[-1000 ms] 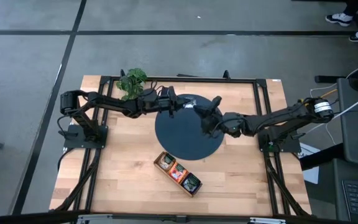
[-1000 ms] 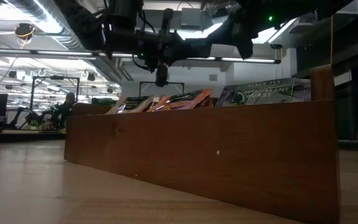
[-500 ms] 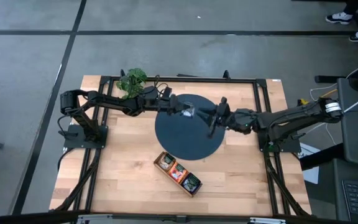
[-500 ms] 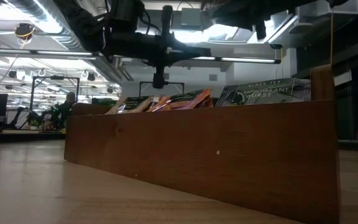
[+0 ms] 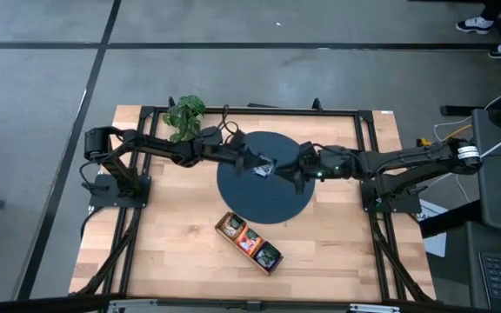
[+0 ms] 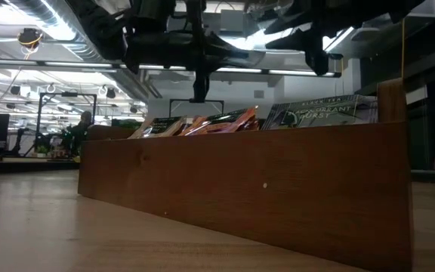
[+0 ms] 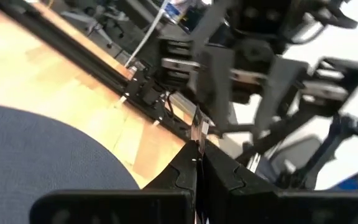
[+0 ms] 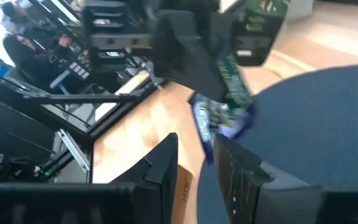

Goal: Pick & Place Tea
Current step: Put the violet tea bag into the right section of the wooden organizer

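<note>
- We see the wooden table (image 5: pixel 181 243) with the dark round mat (image 5: pixel 263 196) at its middle; the mat looks bare of sachets from above, so we judge the loose pile cleared or nearly so.
- The left arm (image 5: pixel 159 148) and the right arm (image 5: pixel 407 161) both reach in over the mat and meet above its middle, near the far side.
- The wooden tray (image 5: pixel 250 243) lies on the near side of the mat, well apart from both grippers; its three compartments already hold packed tea (image 6: pixel 225 121), which the low view shows standing on edge in a row.
- So we reckon most of the sorting is done, and what is left is this one sachet, plus any we cannot see.
- The left gripper (image 5: pixel 252 163) is pressed together on a single tea sachet (image 5: pixel 263 169), held in the air above the mat.
- The right gripper (image 8: pixel 194 152) faces it with fingers spread, just beside the sachet's hanging edge; we cannot tell whether it touches.
- We take this for a hand-over between arms, not yet completed, with the carry to the tray still ahead.
</note>
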